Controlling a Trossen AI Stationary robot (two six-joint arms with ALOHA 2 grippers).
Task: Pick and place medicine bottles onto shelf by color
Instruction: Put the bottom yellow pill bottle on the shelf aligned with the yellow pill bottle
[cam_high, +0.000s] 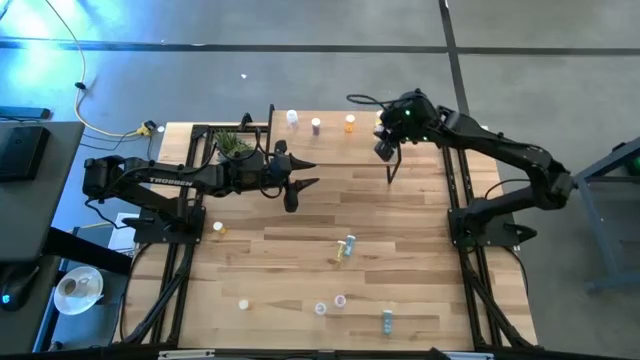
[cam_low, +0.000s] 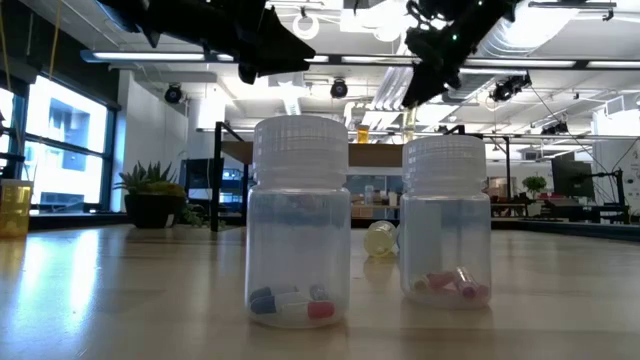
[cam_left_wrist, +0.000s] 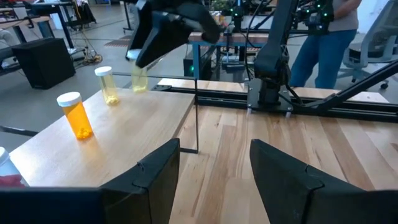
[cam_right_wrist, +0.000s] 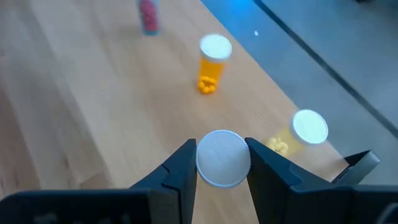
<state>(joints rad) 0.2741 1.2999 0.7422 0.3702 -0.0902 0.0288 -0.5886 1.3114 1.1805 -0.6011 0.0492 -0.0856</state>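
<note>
Pale wood, dark arms, and small tinted bottles with white caps.

The surface (cam_high: 300, 230) is light blond planking with darker seams, and the shelf (cam_left_wrist: 124, 130) is the same pale wood on thin black legs. Both arms are black; the right tool (cam_right_wrist: 222, 163) has dark fingers around a white ribbed cap (cam_right_wrist: 223, 158). On the shelf stand an orange bottle (cam_right_wrist: 212, 63) with orange-yellow contents and a yellow bottle (cam_right_wrist: 297, 134), each white-capped, with a pink bottle (cam_right_wrist: 148, 15) farther along. Up close, two clear bottles show a blue and red capsule (cam_low: 290, 302) and pink capsules (cam_low: 448, 285). The potted plant (cam_high: 233, 145) is green.
</note>
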